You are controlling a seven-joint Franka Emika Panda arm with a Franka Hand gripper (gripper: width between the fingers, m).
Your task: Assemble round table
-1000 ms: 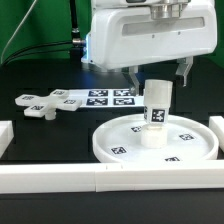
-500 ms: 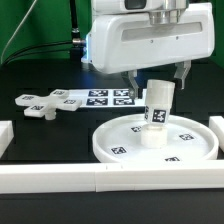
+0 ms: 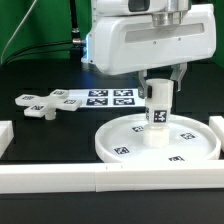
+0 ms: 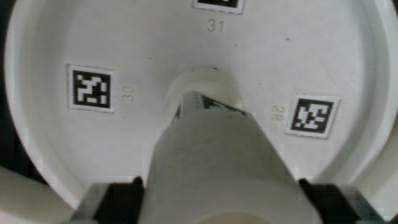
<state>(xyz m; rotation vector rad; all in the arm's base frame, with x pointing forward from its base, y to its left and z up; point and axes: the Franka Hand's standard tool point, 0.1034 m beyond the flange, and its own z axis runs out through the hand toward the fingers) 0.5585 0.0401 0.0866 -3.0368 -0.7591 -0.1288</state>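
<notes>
Between jaws tight on its upper part, the upright leg (image 3: 157, 104); foot on the hub of the disc (image 3: 108, 136)

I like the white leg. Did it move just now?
Yes. The leg straightened upright, its top swinging toward the exterior view's left above the disc.

Number 31 (image 4: 217, 22) showing on the round disc (image 4: 160, 45), sitting just beside a black-white square marker (image 4: 222, 4), other numbers showing sideways.
</notes>
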